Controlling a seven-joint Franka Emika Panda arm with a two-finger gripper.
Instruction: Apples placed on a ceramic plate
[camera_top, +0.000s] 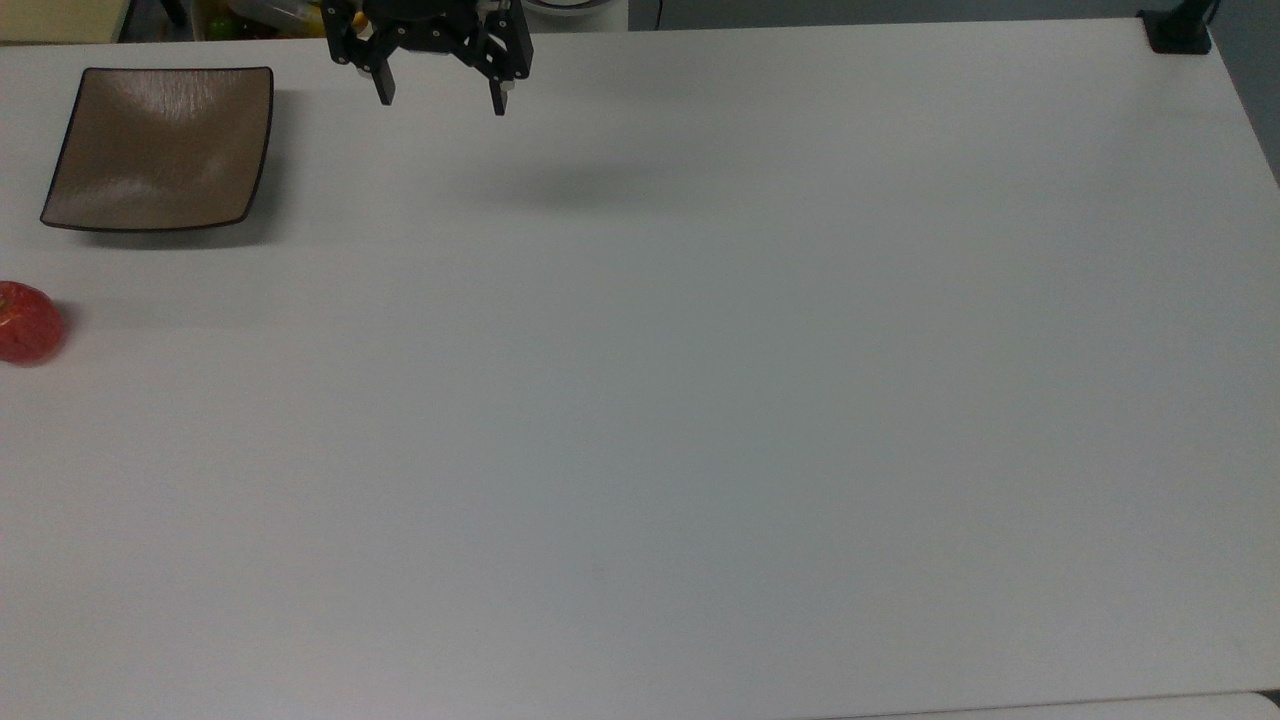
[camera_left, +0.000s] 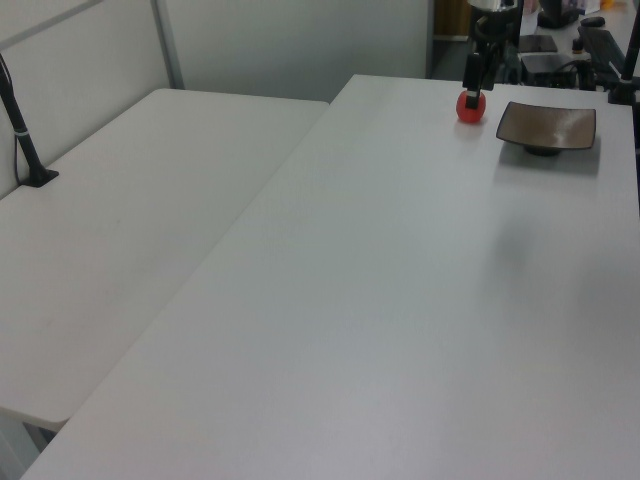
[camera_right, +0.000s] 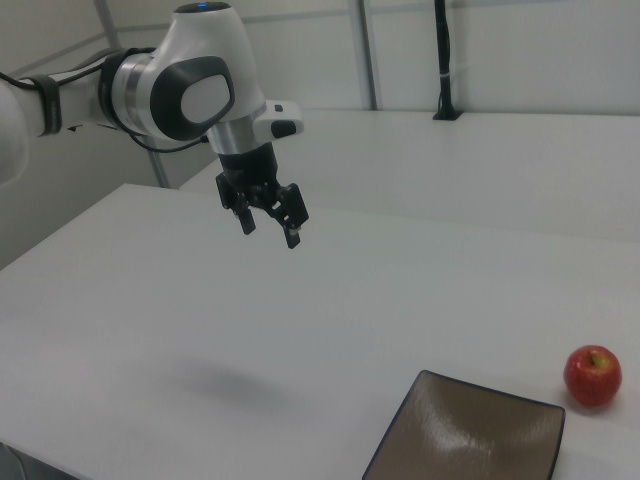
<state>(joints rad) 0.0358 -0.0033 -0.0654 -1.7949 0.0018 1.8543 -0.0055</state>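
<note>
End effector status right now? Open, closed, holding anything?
End effector: open, holding nothing, hanging above the table. The apple sits on the table beside the ceramic plate.

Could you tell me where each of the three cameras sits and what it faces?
Top view: overhead, facing down on the white table; open black two-finger gripper at the upper edge.
Left view: low at one table end, looking along it to the small red apple.
Right view: opposite side, facing the white arm and gripper.
All share the apple and the square brown glossy plate.
</note>
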